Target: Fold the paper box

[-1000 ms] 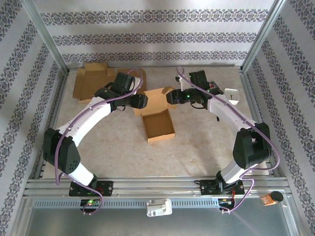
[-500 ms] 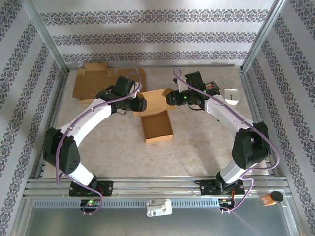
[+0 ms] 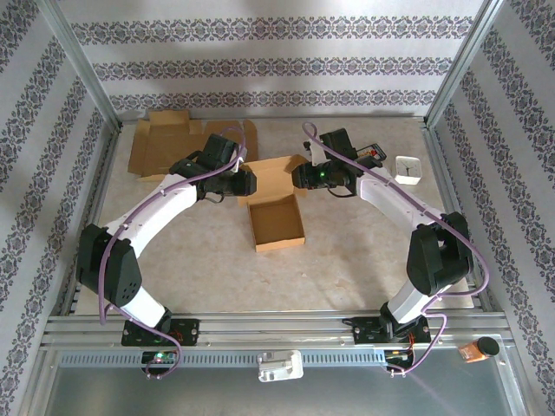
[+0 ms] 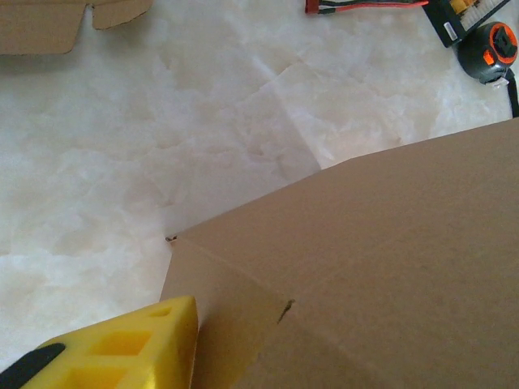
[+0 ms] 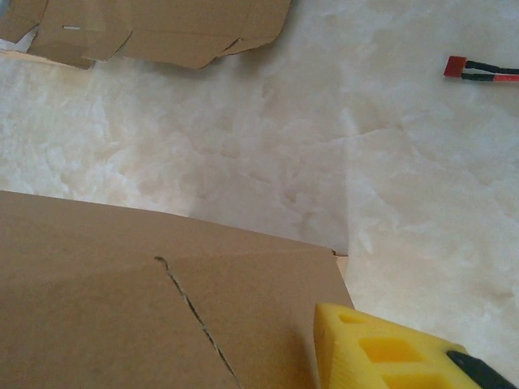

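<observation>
The paper box [image 3: 277, 225] lies mid-table as an open brown tray, with its lid flap [image 3: 274, 173] standing out behind it. My left gripper [image 3: 251, 181] is at the flap's left corner and my right gripper [image 3: 296, 177] at its right corner. In the left wrist view one yellow finger [image 4: 130, 348] sits against the cardboard flap [image 4: 365, 267]; the other finger is hidden. The right wrist view likewise has one yellow finger [image 5: 381, 348] beside the flap [image 5: 122, 316]. Neither pair of jaws has closed on the cardboard yet.
A flat cardboard blank [image 3: 165, 143] lies at the back left. A small white clock-like item [image 3: 408, 167] and a dark device [image 3: 371, 154] sit at the back right. A tape measure [image 4: 491, 52] and a red connector [image 5: 456, 66] lie on the marbled tabletop. Metal frame posts stand along both sides.
Both grippers have edged in towards the lid flap's side corners, and the box has slid slightly left with them.
</observation>
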You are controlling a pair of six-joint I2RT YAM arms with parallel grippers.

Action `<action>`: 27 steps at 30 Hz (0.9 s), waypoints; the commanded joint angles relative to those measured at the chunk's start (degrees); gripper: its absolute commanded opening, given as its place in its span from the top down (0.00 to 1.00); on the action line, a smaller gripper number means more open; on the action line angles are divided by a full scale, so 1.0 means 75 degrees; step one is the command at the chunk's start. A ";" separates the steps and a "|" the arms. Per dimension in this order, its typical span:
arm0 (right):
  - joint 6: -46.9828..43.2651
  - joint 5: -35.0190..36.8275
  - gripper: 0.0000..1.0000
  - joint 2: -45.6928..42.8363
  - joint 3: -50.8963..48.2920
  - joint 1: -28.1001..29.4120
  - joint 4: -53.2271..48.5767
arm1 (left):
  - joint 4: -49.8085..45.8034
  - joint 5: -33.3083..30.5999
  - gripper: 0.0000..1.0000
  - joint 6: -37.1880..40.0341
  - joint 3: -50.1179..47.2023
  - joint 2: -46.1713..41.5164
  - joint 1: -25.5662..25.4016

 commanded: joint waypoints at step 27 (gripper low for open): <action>0.0421 0.0687 0.82 -0.0819 -0.1445 0.0834 0.0968 | 0.2484 0.0571 0.84 -0.1244 -0.2677 -0.1221 -0.0265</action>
